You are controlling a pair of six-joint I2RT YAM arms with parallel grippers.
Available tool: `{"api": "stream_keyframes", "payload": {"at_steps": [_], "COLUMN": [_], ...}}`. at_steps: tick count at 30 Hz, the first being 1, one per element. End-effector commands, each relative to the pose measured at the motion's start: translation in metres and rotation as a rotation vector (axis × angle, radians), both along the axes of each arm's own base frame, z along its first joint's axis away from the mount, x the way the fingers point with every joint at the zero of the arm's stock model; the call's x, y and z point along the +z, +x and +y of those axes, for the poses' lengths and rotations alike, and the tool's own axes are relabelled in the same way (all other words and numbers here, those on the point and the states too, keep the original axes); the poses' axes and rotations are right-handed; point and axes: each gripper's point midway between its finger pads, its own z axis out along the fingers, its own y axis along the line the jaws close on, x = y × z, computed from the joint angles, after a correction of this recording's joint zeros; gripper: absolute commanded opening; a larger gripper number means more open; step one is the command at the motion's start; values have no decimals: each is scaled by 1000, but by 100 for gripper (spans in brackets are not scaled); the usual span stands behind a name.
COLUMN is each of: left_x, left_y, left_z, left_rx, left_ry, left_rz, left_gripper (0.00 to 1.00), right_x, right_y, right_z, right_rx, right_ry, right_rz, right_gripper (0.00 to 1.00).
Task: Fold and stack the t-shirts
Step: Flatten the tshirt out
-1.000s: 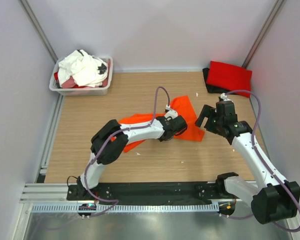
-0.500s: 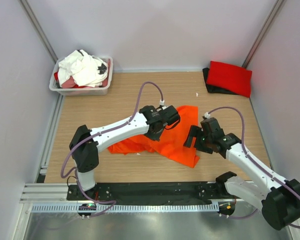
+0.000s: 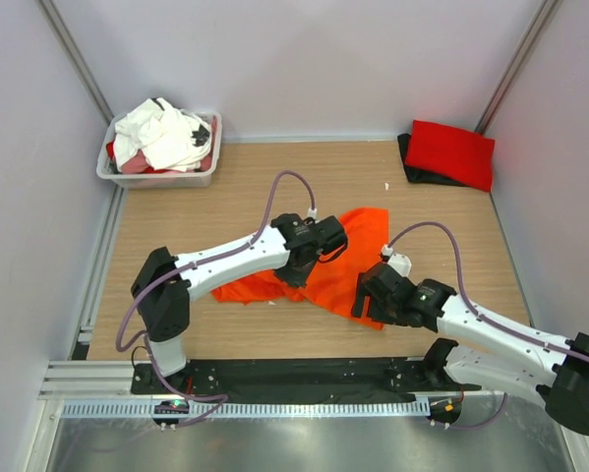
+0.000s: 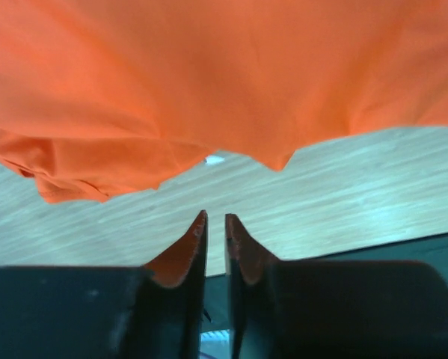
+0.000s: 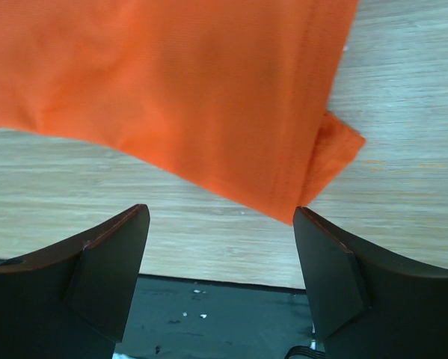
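Hovering low by the front edge of the surface [image 3: 225, 187], my right tool [image 5: 220, 212] has its fingers spread wide and grips nothing. The nearest corner of the orange t-shirt [image 5: 171, 82] lies on the wood just beyond the gap between them, with a small folded bit of hem sticking out to the right. A black rail [image 5: 209, 307] runs along the edge below the fingers.

My left tool [image 4: 215, 217] hangs over the middle of the same t-shirt. Its fingers are barely parted, with a thin slit between the tips and no cloth in it. From its camera the orange cloth fills the upper part of the view, bunched into a rumpled lump at the left, and a small white scrap [image 4: 215, 158] lies on the wood at its edge.

From above, the orange t-shirt is spread loosely and creased across the middle of the surface, between my two arms.

Farther back, in the far right corner, a folded red t-shirt [image 3: 449, 152] rests on a black t-shirt [image 3: 408, 157]. In the far left corner a white tub [image 3: 156, 179] holds a heap of white t-shirts [image 3: 166, 133]
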Motion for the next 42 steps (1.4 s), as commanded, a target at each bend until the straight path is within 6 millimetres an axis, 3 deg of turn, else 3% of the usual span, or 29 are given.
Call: {"api": "stream_keyframes", "payload": {"at_steps": [1, 2, 5, 8, 16, 23, 30, 36, 38, 39, 42], "left_x": [-7, -11, -28, -43, -59, -85, -92, -91, -90, -88, -75], "left_y": [-24, -28, -40, -45, -31, -24, -7, 7, 11, 13, 13], "left_z": [2, 2, 9, 8, -8, -17, -19, -22, -20, -17, -17], "left_rx": [9, 22, 28, 37, 20, 13, 41, 65, 75, 80, 66], "left_ry": [-78, -90, -106, -153, -137, -84, -45, -34, -27, -18, -30], "left_rz": [32, 35, 15, -14, -161, -181, -259, -337, -361, -378, -390], "left_gripper": [23, 34, 49, 53, 54, 56, 57, 46, 26, 1, 0], "right_x": [-3, -3, 1, 2, -3, -5, -6, -8, -9, -10, -10], "right_y": [9, 9, 18, 27, 42, 39, 37, 37, 37, 37, 37], "right_z": [-17, -18, -18, -10, 8, 3, 2, 2, 2, 1, 1], "right_rx": [-93, -94, -99, -76, -33, -33, -34, -26, -23, -22, -22], "right_ry": [-96, -106, -121, -125, -164, -173, -167, -178, -182, -187, -185], "right_rz": [-39, -41, -72, -90, -77, -73, -76, -70, -68, -67, -63], "right_gripper": [85, 86, 92, 96, 96, 96, 96, 96, 96, 96, 96]}}
